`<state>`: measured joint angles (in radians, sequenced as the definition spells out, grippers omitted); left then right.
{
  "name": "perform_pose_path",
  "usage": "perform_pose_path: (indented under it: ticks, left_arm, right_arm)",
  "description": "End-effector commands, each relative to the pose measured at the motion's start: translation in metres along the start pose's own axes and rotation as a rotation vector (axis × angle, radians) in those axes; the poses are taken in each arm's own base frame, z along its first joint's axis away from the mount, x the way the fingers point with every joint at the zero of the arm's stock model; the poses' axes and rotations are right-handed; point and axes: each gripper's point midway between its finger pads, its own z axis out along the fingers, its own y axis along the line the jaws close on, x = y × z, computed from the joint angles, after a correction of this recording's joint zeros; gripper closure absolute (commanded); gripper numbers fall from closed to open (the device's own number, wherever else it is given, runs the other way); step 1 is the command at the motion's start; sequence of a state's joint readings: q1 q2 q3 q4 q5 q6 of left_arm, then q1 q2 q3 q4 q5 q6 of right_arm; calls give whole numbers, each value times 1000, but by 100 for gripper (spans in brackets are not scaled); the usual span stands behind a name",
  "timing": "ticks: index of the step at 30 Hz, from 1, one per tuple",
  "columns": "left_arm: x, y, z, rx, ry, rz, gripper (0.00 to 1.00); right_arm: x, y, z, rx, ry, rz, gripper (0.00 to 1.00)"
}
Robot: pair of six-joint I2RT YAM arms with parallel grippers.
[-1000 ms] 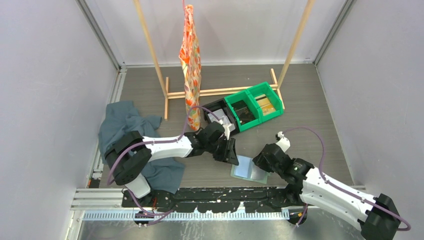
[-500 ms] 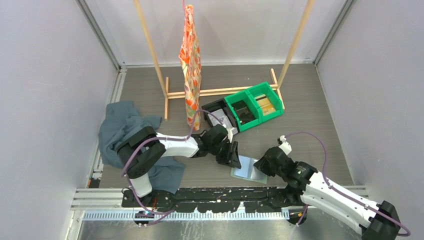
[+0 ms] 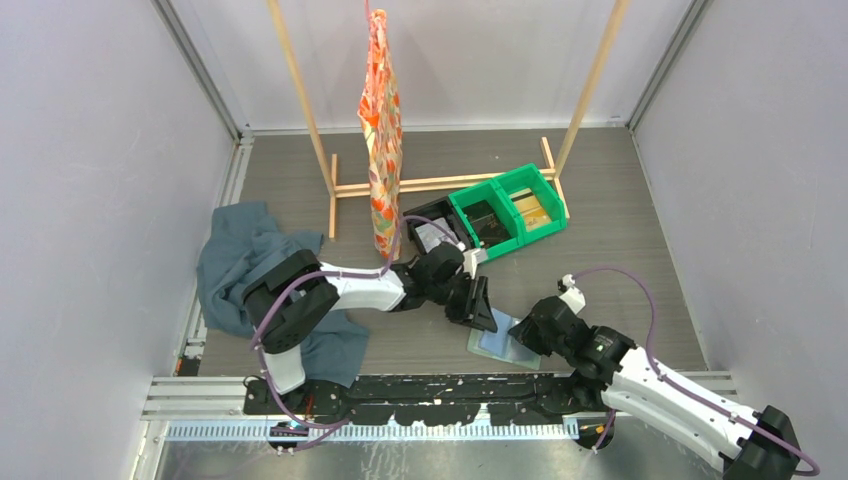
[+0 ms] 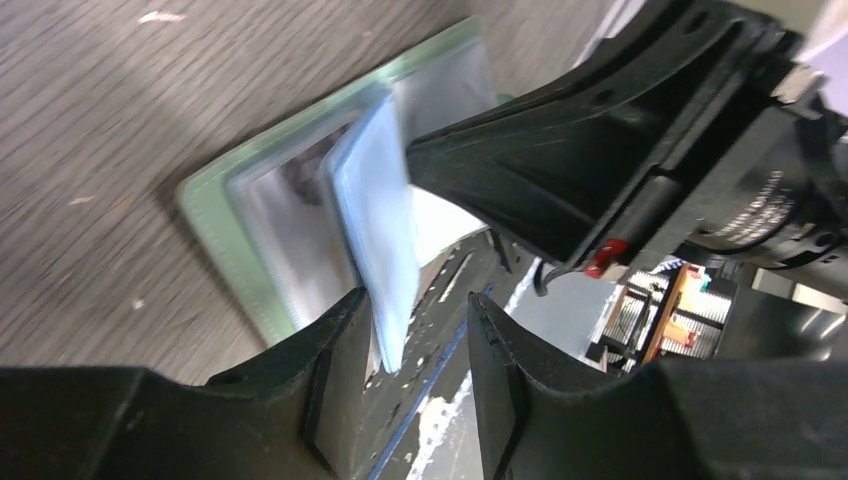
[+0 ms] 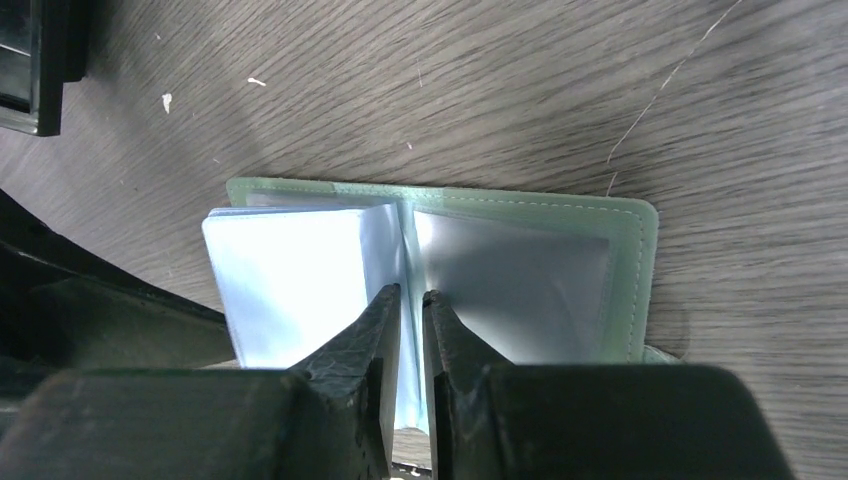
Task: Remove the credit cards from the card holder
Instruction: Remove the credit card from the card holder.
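- Sage-green card holder (image 3: 503, 343), pale blue inside; lies spread open on the grey wood-grain table (image 3: 620, 250), close to its near edge and between the two grippers.
- Shows one pale blue inner leaf (image 4: 380, 210) raised off one half, standing on edge near the fold.
- Right gripper (image 5: 412, 300) directly over the fold; fingers (image 5: 365, 345) narrow, almost together, no leaf pinched between them.
- Left gripper (image 4: 405, 350) low at the holder's edge on the left arm's side; fingers parted with a clear gap, a corner of the raised leaf sitting inside that gap, close to one finger; cannot tell whether touching.
- Further back on the table: green bins (image 3: 510, 205) side by side, a black tray (image 3: 418, 213) just beside them.
- Wooden rack (image 3: 300, 100) behind those, orange patterned fabric (image 3: 381, 120) hanging from it.
- Dark teal cloth (image 3: 245, 260) crumpled at the left, partly under the left arm.
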<state>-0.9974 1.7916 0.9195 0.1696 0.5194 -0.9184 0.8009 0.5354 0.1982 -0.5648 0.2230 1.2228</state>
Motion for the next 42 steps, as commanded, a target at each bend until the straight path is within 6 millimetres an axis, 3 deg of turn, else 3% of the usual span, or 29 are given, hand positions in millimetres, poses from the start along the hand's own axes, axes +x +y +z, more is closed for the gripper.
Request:
perform_pose_path:
  ticks: [1, 4, 7, 10, 16, 21, 25, 30, 35, 39, 42]
  left_arm:
    - [-12, -41, 5, 127, -3, 49, 58]
    - [-14, -52, 5, 147, -5, 62, 58]
    - [-14, -64, 4, 168, -4, 80, 58]
    - [-13, -69, 9, 177, 9, 87, 58]
    - [-1, -79, 35, 217, 56, 76, 58]
    - [6, -85, 51, 236, 86, 66, 58]
    - [7, -89, 43, 242, 77, 84, 58]
    - [-4, -92, 12, 269, 26, 87, 56]
    - [-6, -44, -3, 113, -16, 30, 56]
    - [-5, -18, -13, 58, -37, -33, 57]
    - [-6, 1, -14, 15, -48, -76, 65]
  right_arm:
    - [0, -8, 0, 29, -9, 14, 80]
    - [-5, -4, -11, 33, -12, 20, 78]
    - [-17, -2, -30, 52, -42, 37, 70]
    - [-44, -5, -57, 88, -150, 77, 61]
    - [-80, -5, -102, 61, -297, 111, 54]
    - [-85, -6, -113, 27, -325, 152, 53]
    - [-83, -3, -112, 16, -311, 156, 52]
    - [-76, 9, -100, 5, -268, 136, 52]
    - [-60, 29, -71, -24, -191, 111, 64]
    - [-48, 41, -49, -50, -139, 122, 72]
    - [-37, 48, -33, -93, -102, 132, 79]
